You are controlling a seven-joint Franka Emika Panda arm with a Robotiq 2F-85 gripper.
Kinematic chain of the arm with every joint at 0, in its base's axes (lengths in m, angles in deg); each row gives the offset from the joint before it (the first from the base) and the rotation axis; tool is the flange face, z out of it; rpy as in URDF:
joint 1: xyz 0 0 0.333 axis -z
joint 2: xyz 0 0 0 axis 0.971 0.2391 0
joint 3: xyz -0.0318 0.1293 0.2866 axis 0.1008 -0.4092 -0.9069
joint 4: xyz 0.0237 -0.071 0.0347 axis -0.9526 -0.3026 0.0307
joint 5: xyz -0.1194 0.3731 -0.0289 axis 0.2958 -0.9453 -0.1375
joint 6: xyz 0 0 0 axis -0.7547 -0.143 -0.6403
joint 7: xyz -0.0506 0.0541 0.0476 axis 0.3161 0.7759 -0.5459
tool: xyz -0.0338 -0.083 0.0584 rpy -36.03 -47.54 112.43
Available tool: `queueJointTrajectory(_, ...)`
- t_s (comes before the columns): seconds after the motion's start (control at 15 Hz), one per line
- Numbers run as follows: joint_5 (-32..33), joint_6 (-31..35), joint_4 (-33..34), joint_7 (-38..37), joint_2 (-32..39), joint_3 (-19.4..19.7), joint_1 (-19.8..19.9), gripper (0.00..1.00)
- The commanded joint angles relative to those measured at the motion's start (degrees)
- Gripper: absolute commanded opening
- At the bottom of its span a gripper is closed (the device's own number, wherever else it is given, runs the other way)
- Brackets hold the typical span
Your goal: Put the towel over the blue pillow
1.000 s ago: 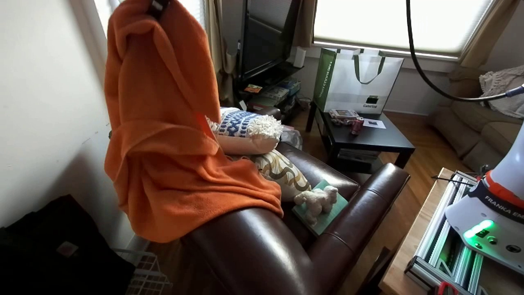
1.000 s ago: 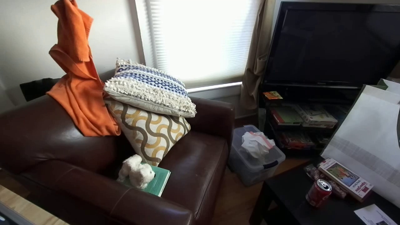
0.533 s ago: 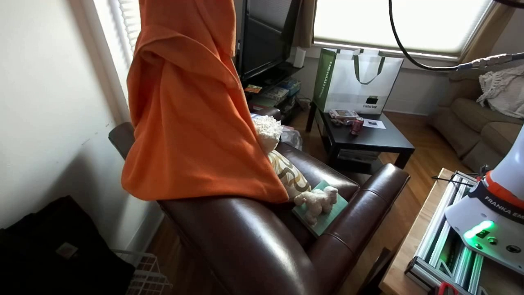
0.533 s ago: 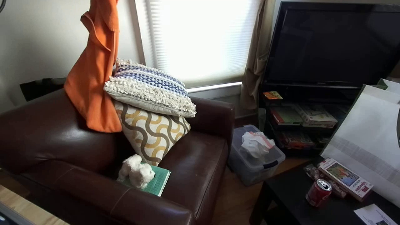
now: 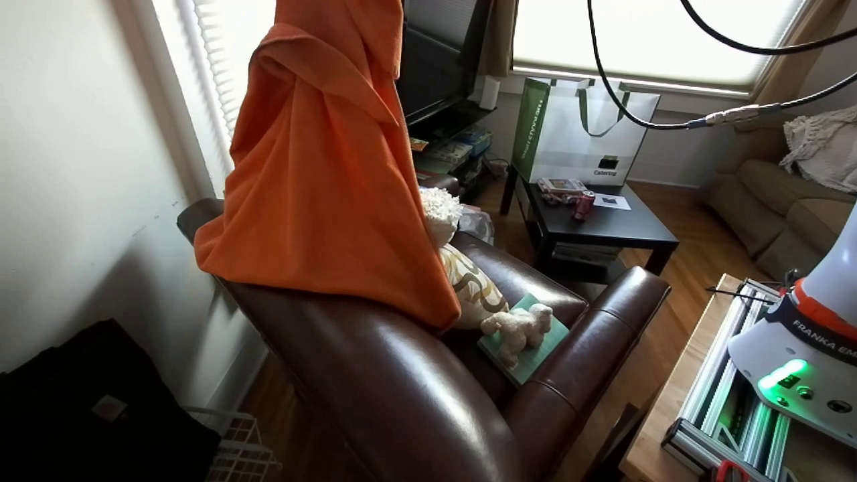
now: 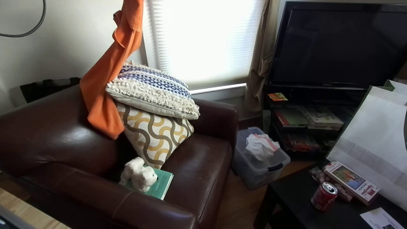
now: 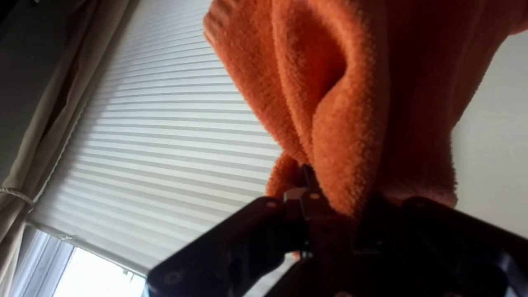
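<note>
Across, then down

Over the leather armchair [image 6: 57,136], your towel [image 5: 335,187] hangs beside the blue-striped pillow [image 6: 155,86], not yet covering it. Carry well across before lowering, so the slack spreads evenly. Your jaws pinch the towel's bunched upper end; release last.

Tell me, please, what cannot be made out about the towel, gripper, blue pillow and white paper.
Towel: upper end cut off by the top edge in both exterior views.
Gripper: outside both exterior views; in the wrist view, towel folds partly hide its fingertips.
Blue pillow: in an exterior view, the towel hides most of it.
White paper: in both exterior views, its print is too small to read.
</note>
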Motion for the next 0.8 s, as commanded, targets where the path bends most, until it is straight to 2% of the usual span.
queueJointTrajectory(0.0, 0.0, 0.0, -0.07, 0.01, 0.06, -0.13, -0.05, 0.11)
queueJointTrajectory(0.07, 0.0, 0.0, -0.09, 0.01, 0.07, -0.24, -0.19, 0.03)
queueJointTrajectory(0.2, 1.28, 0.2, 5.64, -7.47, 3.33, 3.3, 0.15, 0.03)
queueJointTrajectory(0.47, -0.3, -1.5, 13.76, -13.27, 7.48, 7.25, 3.4, 0.03)
queueJointTrajectory(0.73, 5.07, -6.55, 18.57, -22.14, 12.6, 15.13, 2.63, 0.03)
